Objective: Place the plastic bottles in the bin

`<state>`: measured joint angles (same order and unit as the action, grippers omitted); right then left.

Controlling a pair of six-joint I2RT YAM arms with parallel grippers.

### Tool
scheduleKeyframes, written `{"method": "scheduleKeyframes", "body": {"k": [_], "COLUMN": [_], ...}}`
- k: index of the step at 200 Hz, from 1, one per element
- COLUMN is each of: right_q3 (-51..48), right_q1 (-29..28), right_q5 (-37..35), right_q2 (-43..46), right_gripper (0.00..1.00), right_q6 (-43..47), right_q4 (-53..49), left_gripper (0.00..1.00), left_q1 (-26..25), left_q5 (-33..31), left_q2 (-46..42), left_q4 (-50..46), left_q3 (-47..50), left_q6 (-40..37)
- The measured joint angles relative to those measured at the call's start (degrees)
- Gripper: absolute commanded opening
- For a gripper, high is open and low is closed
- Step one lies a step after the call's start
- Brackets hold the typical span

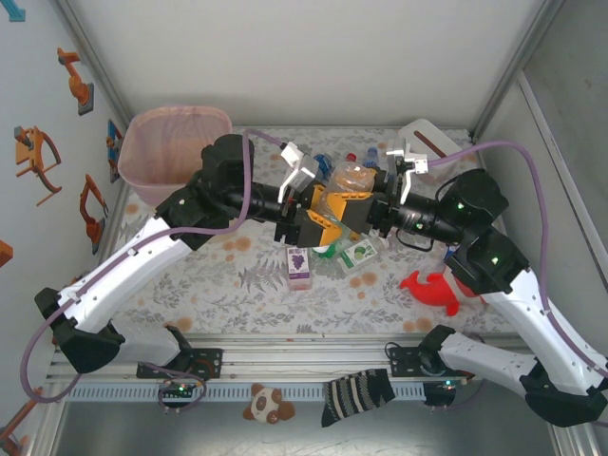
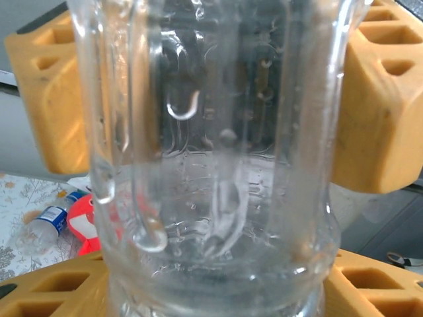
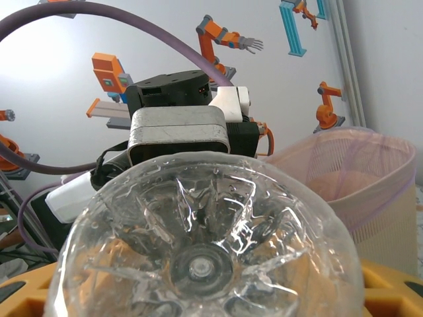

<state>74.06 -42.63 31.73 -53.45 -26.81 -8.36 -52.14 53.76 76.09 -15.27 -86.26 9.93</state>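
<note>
Clear bottle sits over table centre betw. both claws: left gripper pinches its sides, right gripper clamps it too. Bin far left, well apart.

Bright, even diffuse light, faint soft shadows, glare flecks on clear ribbed plastic bottle, blurred close against tool.

Clear bottle of glossy, transparent, ribbed plastic; fingers of matt yellow moulded plastic; bin of ribbed cream plastic, its liner a thin translucent pink film; table under a matt, leaf-printed covering.
</note>
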Motion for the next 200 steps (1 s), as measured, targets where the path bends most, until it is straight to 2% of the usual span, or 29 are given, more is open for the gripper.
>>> {"method": "scheduleKeyframes", "body": {"k": [34, 58, 77, 117, 152, 200], "right_q3": [0.0, 0.0, 0.0, 0.0, -0.1, -0.1], "right_q1": [0.0, 0.0, 0.0, 0.0, 0.0, 0.0], "right_q5": [0.0, -0.3, -1.4, -4.7, -9.0, -12.6], "right_q2": [0.2, 0.4, 1.2, 4.9, 8.7, 11.0], "right_gripper": [0.59, 0.77, 0.84, 0.86, 0.86, 0.86], "right_q6": [0.0, 0.2, 0.3, 1.4, 2.7, 3.8], "right_q4": [-0.3, -0.7, -2.0, -5.5, -9.4, -13.0], "left_gripper": [0.53, 0.53, 0.52, 0.51, 0.49, 0.49], "left_q1": [0.0, -0.1, -0.1, 1.0, 6.0, 16.4], "left_q5": [-0.1, -0.3, -0.6, -3.3, -9.0, -19.8], "left_q2": [0.0, 0.0, -0.1, -1.3, -2.7, -3.0], "left_q4": [0.0, -0.2, -0.7, -2.9, -6.0, -12.7], "left_q3": [0.0, 0.0, 0.0, 0.0, -0.4, -4.7], "left_q6": [-0.2, -0.6, -1.1, -2.2, -2.3, -0.9]}}
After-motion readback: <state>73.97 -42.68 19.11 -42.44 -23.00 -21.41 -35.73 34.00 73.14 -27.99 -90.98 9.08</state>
